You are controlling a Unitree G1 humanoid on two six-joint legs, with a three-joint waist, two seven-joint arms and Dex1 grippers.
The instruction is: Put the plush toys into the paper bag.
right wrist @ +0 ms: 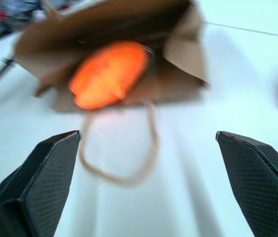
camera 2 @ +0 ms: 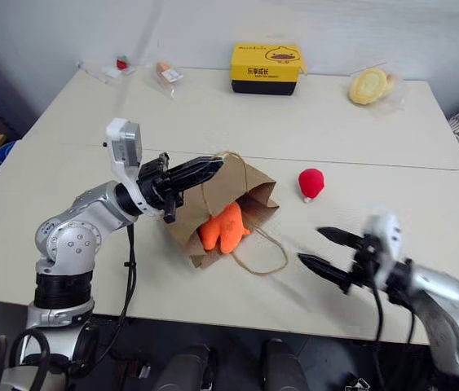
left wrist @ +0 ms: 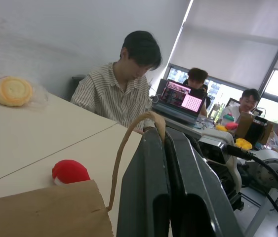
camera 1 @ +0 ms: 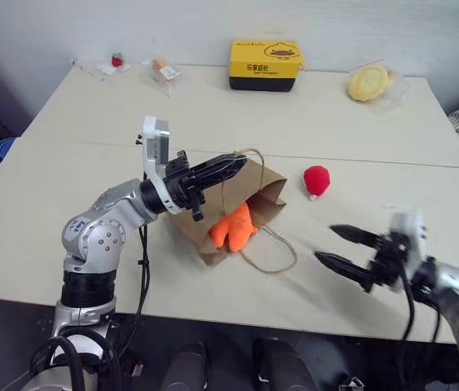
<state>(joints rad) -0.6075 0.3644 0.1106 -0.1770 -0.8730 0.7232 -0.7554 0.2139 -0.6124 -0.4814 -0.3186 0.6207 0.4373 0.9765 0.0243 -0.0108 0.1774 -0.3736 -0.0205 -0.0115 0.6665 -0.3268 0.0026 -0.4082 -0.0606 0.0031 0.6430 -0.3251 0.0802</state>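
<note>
The brown paper bag (camera 1: 255, 198) lies on its side in the middle of the table, its mouth facing the near right. My left gripper (camera 1: 239, 166) is shut on one of the bag's cord handles (left wrist: 125, 148), holding the mouth up. The orange plush toy (camera 1: 232, 228) sits in the mouth, half sticking out. On the tabletop just right of the bag lies the red plush toy (camera 1: 317, 179), apart from it. My right gripper (camera 1: 327, 244) hovers near the front right, open and holding nothing, pointing toward the bag and the orange toy (right wrist: 109, 74).
A yellow-and-black box (camera 1: 265, 63) stands at the back centre, and a wrapped yellow round item (camera 1: 368, 81) at the back right. Small packets (camera 1: 164, 72) lie at the back left. A person in a striped shirt (left wrist: 119, 94) sits at the table's right side.
</note>
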